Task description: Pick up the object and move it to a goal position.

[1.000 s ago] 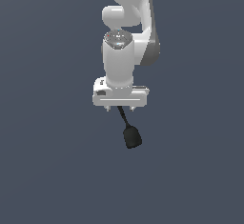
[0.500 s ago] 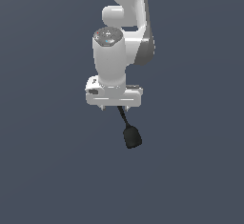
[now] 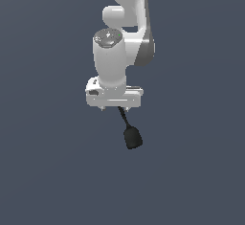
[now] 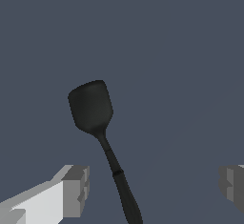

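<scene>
Gripper point(image 3: 116, 108) shifted left; matte paddle-headed object point(image 3: 132, 137) (thin stem) below.

Even, soft lighting in both views; flat slate-blue backdrop, no cast shadows visible. Brightest on top of white arm point(image 3: 115, 61), small specular glint on grey cap, shading darker toward underside. Matte black tool point(image 4: 95, 118) nearly without highlights, faint sheen on head. Sharp throughout, no blur, no glare, no edge distortion. Slight aliasing on gripper point(image 4: 152, 187) finger edges.
</scene>
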You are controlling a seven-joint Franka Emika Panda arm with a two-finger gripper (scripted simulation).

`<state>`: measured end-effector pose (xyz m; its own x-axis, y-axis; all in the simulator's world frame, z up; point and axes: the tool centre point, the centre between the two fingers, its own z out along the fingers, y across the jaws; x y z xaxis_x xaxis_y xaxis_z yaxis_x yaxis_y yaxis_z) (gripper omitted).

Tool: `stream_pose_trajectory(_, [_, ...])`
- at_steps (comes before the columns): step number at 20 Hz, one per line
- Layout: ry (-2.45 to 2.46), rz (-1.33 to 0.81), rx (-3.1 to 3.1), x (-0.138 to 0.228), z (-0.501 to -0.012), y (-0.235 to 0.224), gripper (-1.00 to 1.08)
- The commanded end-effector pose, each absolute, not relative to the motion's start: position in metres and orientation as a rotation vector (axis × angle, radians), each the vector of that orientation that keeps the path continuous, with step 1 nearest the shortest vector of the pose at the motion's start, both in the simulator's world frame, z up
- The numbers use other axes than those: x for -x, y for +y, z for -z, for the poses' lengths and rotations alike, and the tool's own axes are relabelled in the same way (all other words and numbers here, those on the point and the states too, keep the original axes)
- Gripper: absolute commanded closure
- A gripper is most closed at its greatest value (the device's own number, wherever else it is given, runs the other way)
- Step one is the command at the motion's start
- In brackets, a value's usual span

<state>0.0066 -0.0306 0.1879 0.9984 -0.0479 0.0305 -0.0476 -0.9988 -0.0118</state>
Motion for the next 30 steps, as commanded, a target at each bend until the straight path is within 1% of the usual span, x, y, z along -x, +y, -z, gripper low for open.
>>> stream_pose_trajectory(1, [0.042,0.044,3.132,-0.005,-0.181,-0.029,-0.92])
stream_pose_trajectory(8, [-0.151,0.03,3.138,0.006,-0.145,-0.019,-0.92])
stream_pose_trajectory(14, [-0.397,0.013,3.12,0.024,-0.102,-0.005,-0.92])
stream_pose_trajectory(18, [-0.515,0.005,3.102,0.034,-0.082,0.002,-0.92])
stream_pose_trajectory(23, [-0.596,0.001,3.085,0.041,-0.069,0.008,-0.92])
stream_pose_trajectory(30, [-0.6,-0.001,3.084,0.042,-0.065,0.008,-0.92])
